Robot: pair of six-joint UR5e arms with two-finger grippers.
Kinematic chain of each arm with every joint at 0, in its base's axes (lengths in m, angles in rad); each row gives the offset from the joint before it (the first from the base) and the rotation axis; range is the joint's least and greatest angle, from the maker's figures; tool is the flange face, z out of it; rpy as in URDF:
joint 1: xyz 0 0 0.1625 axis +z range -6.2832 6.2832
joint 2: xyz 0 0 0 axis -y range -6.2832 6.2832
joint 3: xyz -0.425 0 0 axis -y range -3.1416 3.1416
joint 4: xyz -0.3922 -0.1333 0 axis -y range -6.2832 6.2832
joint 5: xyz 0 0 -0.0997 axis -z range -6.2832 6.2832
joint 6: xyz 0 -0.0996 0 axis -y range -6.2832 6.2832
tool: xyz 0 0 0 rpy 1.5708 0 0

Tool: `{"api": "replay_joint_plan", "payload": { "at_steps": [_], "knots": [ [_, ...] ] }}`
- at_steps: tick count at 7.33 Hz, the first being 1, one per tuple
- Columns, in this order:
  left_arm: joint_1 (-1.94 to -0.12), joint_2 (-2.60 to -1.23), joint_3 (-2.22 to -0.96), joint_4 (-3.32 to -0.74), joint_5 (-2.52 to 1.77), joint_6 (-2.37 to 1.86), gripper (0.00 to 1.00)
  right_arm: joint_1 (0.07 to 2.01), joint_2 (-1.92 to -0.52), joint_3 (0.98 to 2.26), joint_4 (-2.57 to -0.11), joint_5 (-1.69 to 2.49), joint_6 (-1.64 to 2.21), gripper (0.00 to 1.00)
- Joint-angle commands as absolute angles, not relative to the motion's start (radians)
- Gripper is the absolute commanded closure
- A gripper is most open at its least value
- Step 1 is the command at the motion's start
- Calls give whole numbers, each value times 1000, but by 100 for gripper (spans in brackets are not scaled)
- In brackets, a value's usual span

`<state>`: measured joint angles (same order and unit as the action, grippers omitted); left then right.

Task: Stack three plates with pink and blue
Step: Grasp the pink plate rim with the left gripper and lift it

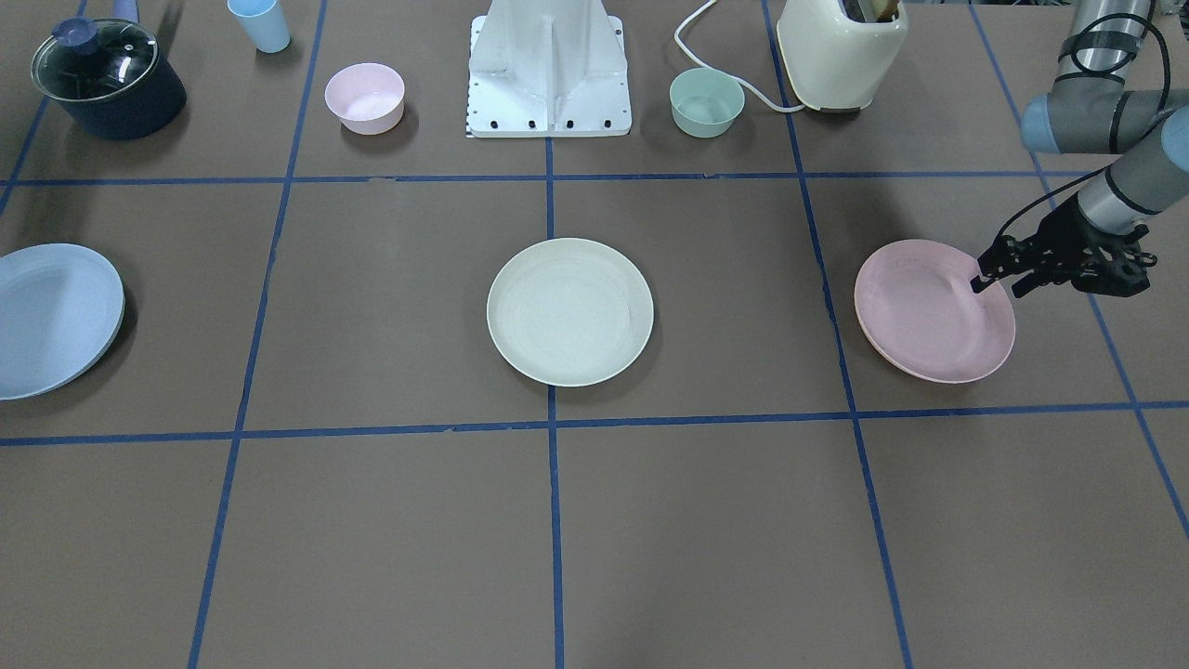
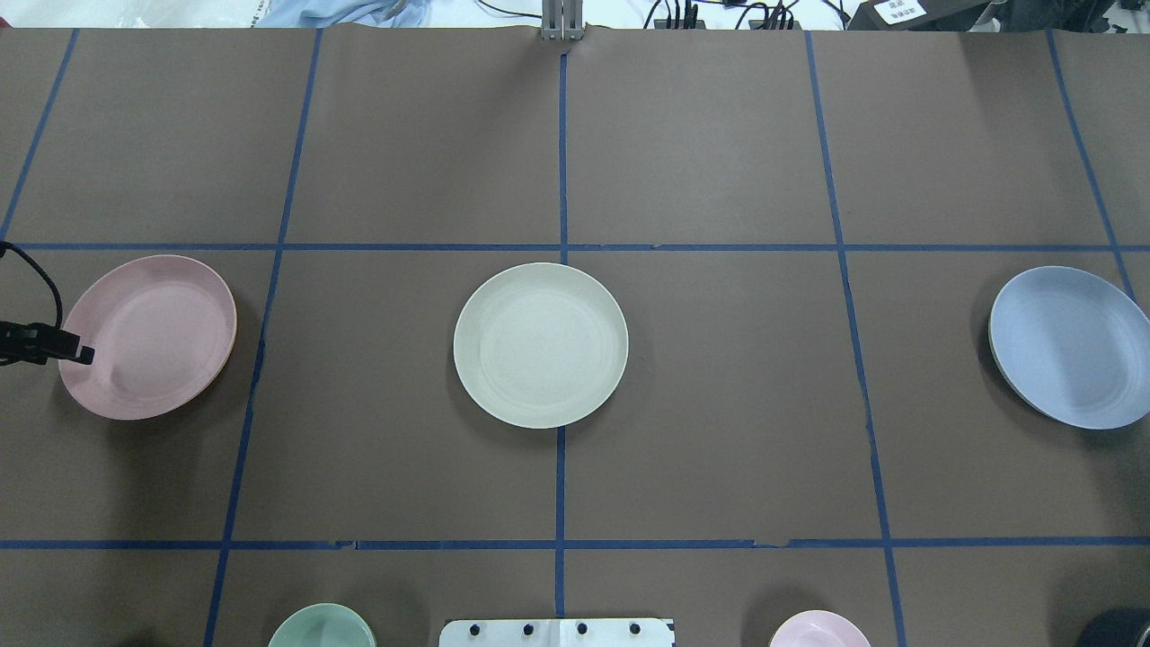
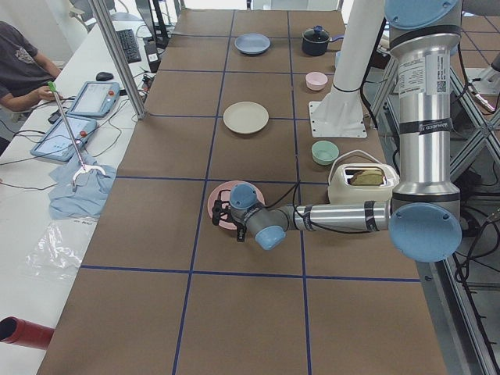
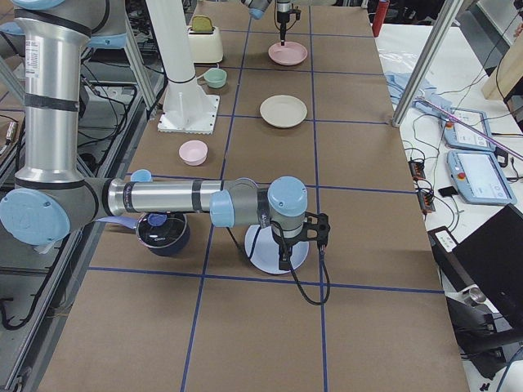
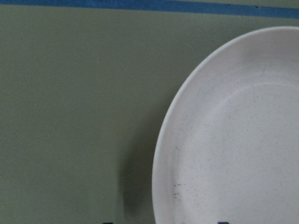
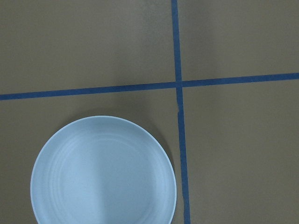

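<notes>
While your left claw (image 1: 999, 279) stands spread astride the outer rim of the pink plate (image 1: 929, 311), the first pickup looks under way; next, pinch that rim and lift toward the cream plate (image 1: 569, 311) at centre. The blue plate (image 1: 51, 316) lies at the far end beneath the right claw (image 4: 298, 245), which is open and empty. A pink bowl (image 1: 364, 97), green bowl (image 1: 706, 101), toaster (image 1: 841, 51) and pot (image 1: 107, 79) sit well back.
</notes>
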<state>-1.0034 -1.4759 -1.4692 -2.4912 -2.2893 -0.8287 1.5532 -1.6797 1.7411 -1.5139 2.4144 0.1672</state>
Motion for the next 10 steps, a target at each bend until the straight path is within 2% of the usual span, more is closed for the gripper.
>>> {"api": "replay_joint_plan", "payload": {
  "at_steps": [1, 4, 6, 8, 10],
  "knots": [
    [-1002, -1465, -1470, -2493, -2287, -819, 98, 1554, -1680, 1741, -1514, 2416, 166, 0],
    [-1011, -1438, -1523, -2491, -2289, -818, 100, 1554, -1680, 1746, -1513, 2416, 157, 0],
    [-1023, -1408, -1628, -2467, -2319, -819, 100, 1551, -1678, 1744, -1497, 2413, 150, 0],
    [-1106, -1436, -1769, -2283, -2384, -821, 100, 1487, -1683, 1714, -1406, 2357, 166, 0],
    [-1103, -1550, -1880, -2063, -2382, -901, 100, 1433, -1683, 1639, -1288, 2312, 173, 0]
  ]
}}
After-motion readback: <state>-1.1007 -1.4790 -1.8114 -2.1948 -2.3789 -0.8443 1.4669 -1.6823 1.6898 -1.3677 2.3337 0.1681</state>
